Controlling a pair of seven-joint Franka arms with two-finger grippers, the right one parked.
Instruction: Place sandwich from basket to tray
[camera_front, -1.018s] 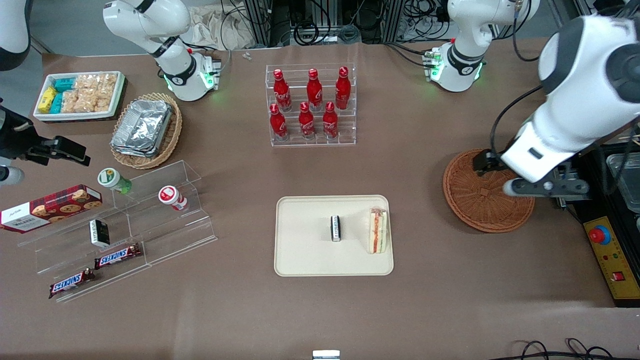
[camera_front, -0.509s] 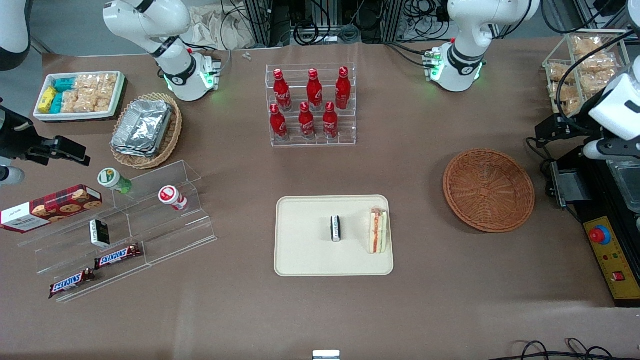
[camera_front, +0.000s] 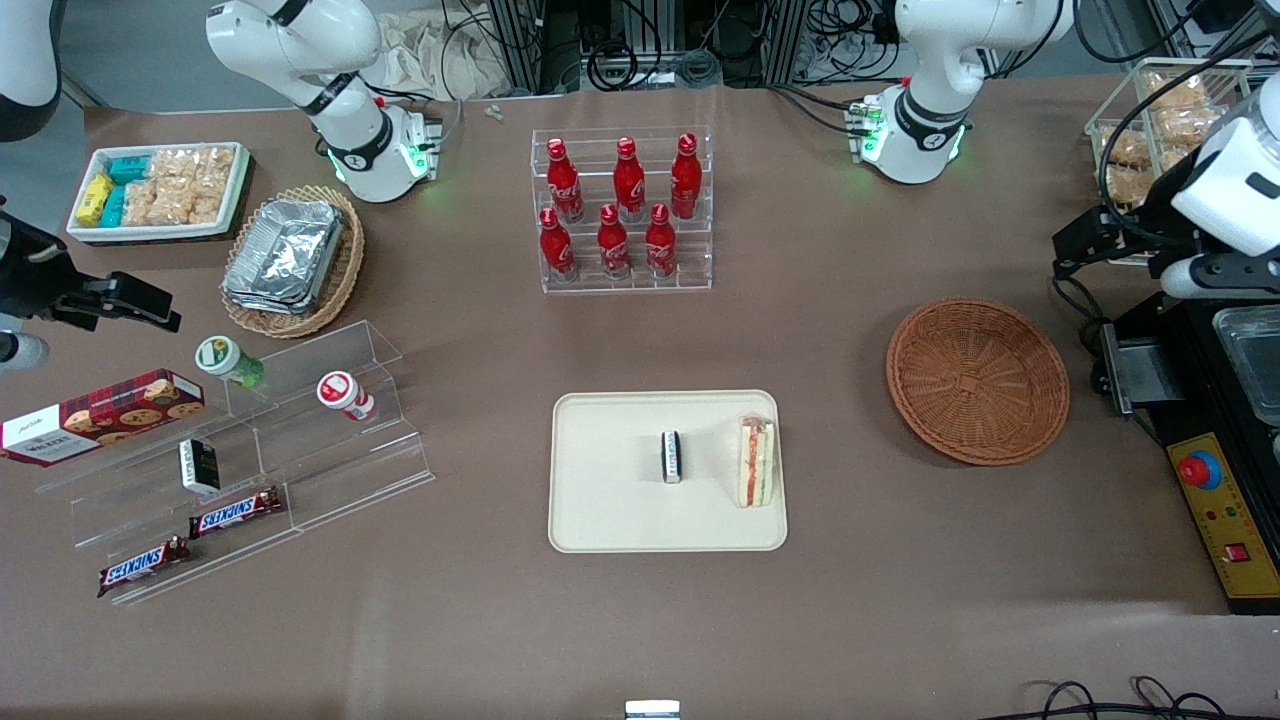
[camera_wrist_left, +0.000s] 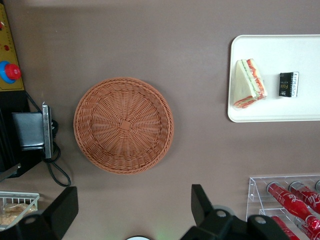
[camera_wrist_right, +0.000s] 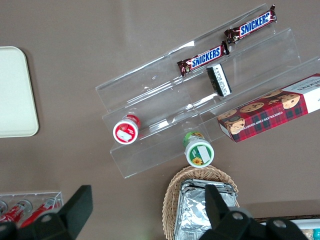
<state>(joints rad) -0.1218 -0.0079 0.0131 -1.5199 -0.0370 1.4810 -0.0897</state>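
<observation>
Near the tray (camera_front: 600, 520): one sandwich (camera_front: 756, 461), one small black packet (camera_front: 672, 457), one round basket (camera_front: 977, 380). Farther from the front camera than the tray: six red bottles (camera_front: 613, 240). Toward the parked arm's end: two Snickers bars (camera_front: 236, 513), one cookie box (camera_front: 100, 414), two small tubs (camera_front: 341, 394). Above the table's working-arm end: one gripper (camera_front: 1078, 250).

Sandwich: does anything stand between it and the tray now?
Nothing does. The triangular white-bread sandwich already lies on the cream rectangular tray, the round wicker basket is empty, and the open gripper hangs above the table beside the basket.
</observation>
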